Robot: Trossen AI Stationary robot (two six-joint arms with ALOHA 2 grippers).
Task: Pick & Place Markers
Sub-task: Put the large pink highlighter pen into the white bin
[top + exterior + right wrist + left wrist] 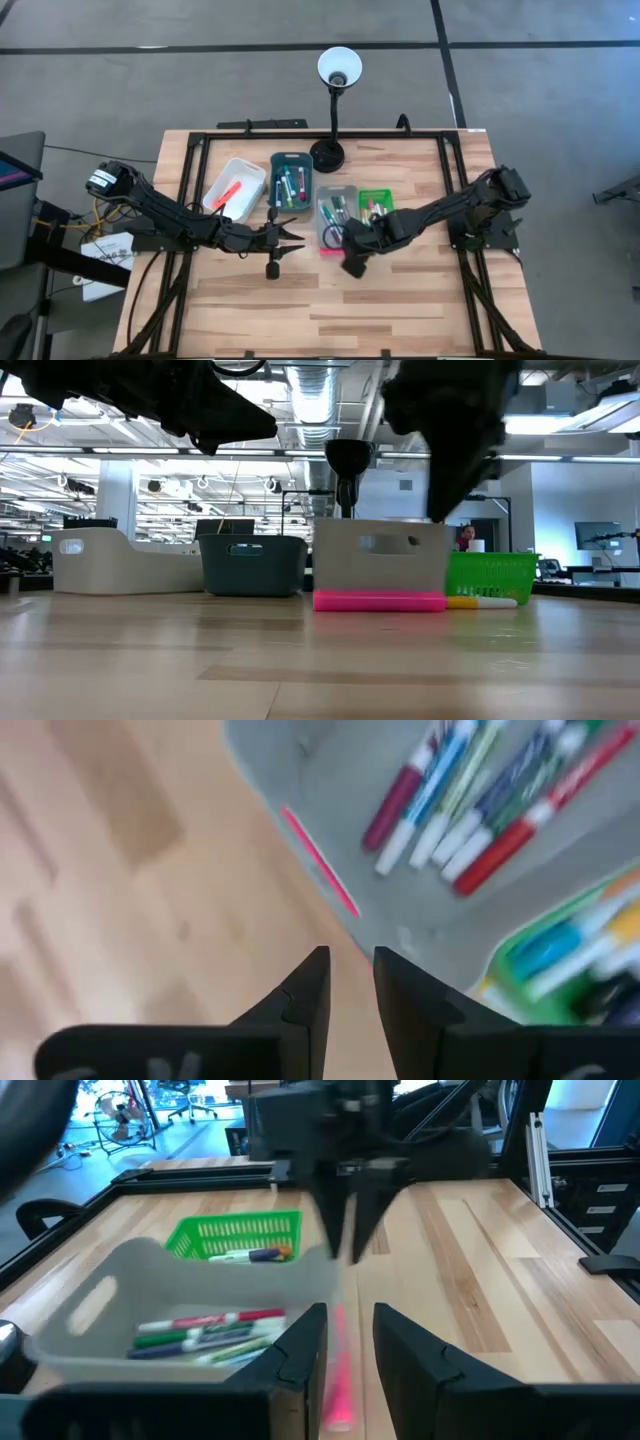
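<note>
A pink marker point(380, 600) lies flat on the table against the near wall of the grey tray point(380, 555); it also shows in the left wrist view point(338, 1380) and the right wrist view point(320, 875). A yellow-tipped marker point(480, 601) lies before the green basket point(490, 575). More markers point(480, 800) lie in the grey tray. My right gripper point(350, 252) hangs above the pink marker, fingers pointing down, part open and empty. My left gripper point(292, 238) hovers to the left of it, pointing toward the table's right, part open and empty.
A white tray point(235, 188) holding an orange marker and a dark teal tray point(291, 182) with markers stand left of the grey tray. A black desk lamp point(330, 150) stands behind them. Bare wood point(320, 310) stretches along the near half of the table.
</note>
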